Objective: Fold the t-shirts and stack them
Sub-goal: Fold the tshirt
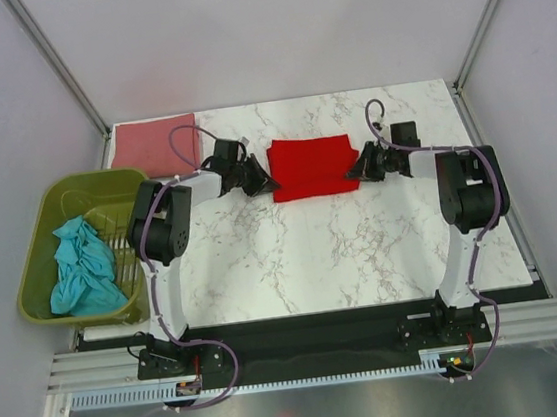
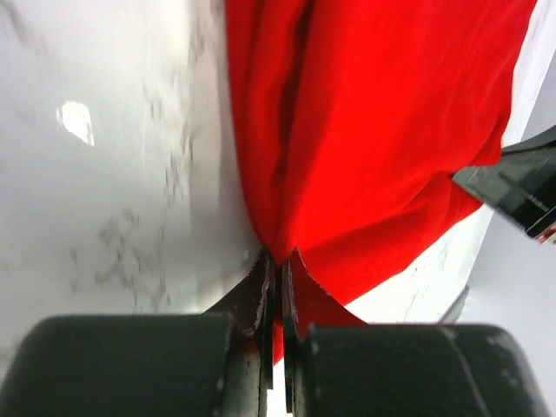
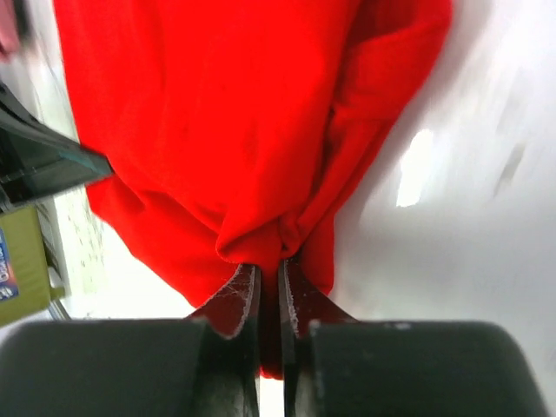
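Observation:
A bright red t-shirt (image 1: 313, 165) lies folded into a rectangle at the back middle of the marble table (image 1: 304, 256). My left gripper (image 1: 270, 183) is at its left edge, shut on a pinch of the red cloth (image 2: 365, 130). At the shirt's right edge my right gripper (image 1: 354, 173) is likewise shut on bunched red cloth (image 3: 226, 122). A dusty pink t-shirt (image 1: 155, 142) lies folded flat at the back left corner. The teal t-shirt (image 1: 82, 266) sits crumpled in the basket.
An olive-green plastic basket (image 1: 52, 204) stands off the table's left side, beside the left arm. Grey walls and metal posts close in the back and sides. A dark strip runs along the table's near edge by the arm bases.

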You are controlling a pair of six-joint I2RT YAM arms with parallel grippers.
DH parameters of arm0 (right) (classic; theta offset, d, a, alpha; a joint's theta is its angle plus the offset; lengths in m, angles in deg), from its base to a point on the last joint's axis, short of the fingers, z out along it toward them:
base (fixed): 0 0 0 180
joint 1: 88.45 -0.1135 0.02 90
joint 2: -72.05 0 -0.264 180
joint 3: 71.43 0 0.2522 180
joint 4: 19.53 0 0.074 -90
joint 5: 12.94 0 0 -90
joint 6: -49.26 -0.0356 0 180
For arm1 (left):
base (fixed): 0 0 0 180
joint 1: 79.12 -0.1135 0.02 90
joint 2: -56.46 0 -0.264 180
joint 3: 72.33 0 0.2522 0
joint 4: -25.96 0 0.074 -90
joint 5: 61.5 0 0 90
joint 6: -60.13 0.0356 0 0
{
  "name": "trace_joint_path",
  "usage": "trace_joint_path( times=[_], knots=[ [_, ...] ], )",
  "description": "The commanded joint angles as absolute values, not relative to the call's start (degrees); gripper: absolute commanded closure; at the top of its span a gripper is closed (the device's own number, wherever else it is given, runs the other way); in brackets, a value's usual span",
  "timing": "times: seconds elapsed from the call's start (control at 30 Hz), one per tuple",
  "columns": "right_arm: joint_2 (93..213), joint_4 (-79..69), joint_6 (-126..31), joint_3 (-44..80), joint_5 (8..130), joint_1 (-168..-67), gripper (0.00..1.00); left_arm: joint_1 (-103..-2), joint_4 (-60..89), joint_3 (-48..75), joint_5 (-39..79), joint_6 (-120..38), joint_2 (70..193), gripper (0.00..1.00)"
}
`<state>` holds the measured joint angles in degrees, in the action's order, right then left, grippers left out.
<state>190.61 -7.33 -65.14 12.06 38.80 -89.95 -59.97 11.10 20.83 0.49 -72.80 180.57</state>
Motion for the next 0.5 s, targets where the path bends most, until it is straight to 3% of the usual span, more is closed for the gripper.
trace_joint_path(
  times=[0.0,0.03,0.1,0.13,0.23,0.33,0.47],
  knots=[
    [183.77,-5.33,-67.72,2.38,45.67,-92.22,0.88,-60.23,9.56,17.55,-2.17,-70.12,175.04,0.98],
    [182.45,-6.81,-68.16,-1.56,46.29,-92.49,0.84,-60.23,9.56,16.07,-3.21,-69.86,174.41,0.92],
    [178.85,-7.97,-69.39,-4.84,47.78,-92.5,0.66,-60.14,9.48,14.3,-3.49,-69.59,171.61,0.85],
    [176.14,-7.88,-69.48,-6.68,48.49,-92.5,0.56,-60.14,9.22,12.73,-2.79,-69.07,170.38,0.75],
    [170.78,-5.95,-68.87,-7.4,49.81,-92.41,0.46,-60.14,6.24,12.62,-1.12,-66.97,167.9,0.59],
    [168.3,-0.77,-67.2,-4.42,51.57,-92.32,0.37,-60.14,3.16,14.11,-2.34,-65.47,168.08,0.56],
    [170.31,0.9,-65.18,-0.11,51.39,-91.71,0.34,-58.48,2.18,11.75,1.86,-64.5,165.36,0.54]
  ],
)
